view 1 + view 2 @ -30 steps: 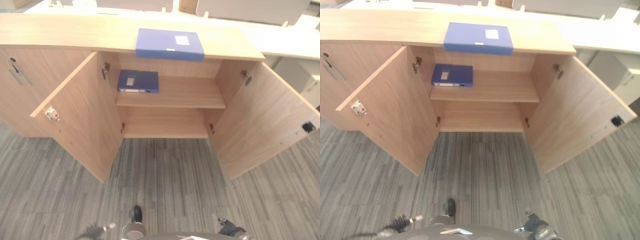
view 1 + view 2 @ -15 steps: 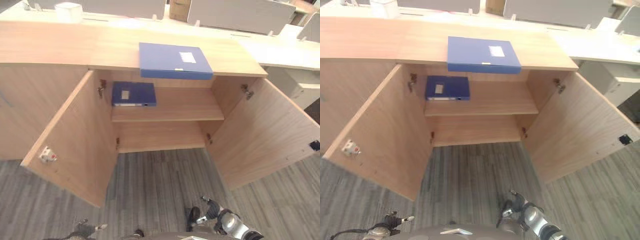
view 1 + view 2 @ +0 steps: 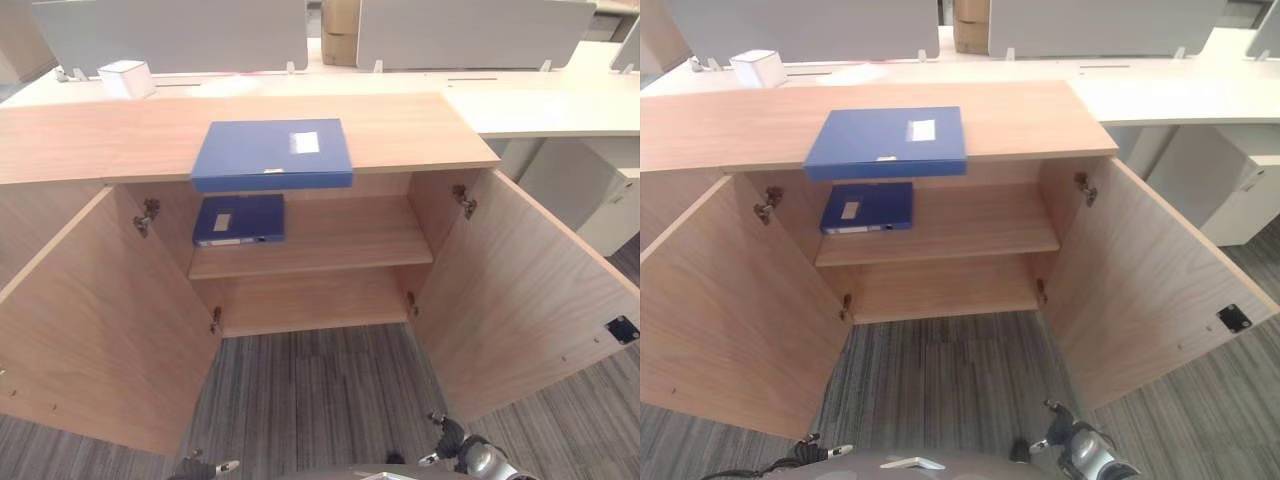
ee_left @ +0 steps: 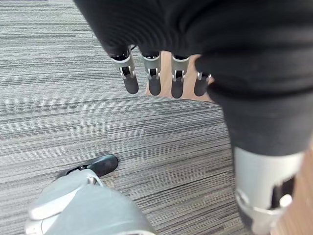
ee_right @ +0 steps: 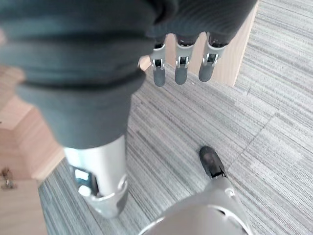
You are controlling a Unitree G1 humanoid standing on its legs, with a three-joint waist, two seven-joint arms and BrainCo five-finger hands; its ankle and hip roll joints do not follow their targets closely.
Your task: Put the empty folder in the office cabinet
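Observation:
A blue folder (image 3: pixel 272 153) with a white label lies flat on the wooden cabinet top (image 3: pixel 420 130), its front edge over the opening. A second blue folder (image 3: pixel 240 219) lies on the left part of the upper shelf (image 3: pixel 350 235) inside the cabinet, whose two doors stand wide open. My left hand (image 4: pixel 152 81) hangs low over the grey carpet with straight fingers and holds nothing. My right hand (image 5: pixel 180 68) also hangs low with relaxed fingers, near the right door. Both hands are far below the folders and apart from them.
The open left door (image 3: pixel 90 320) and right door (image 3: pixel 520 290) flank the floor in front of the cabinet. A white box (image 3: pixel 124 78) and grey partitions (image 3: pixel 180 35) stand on the desks behind. A white desk (image 3: pixel 560 110) adjoins at the right.
The whole picture has shifted, so the camera has moved; the cabinet now sits lower and more to the left in view. Both folders lie where they were. Both hands stay low.

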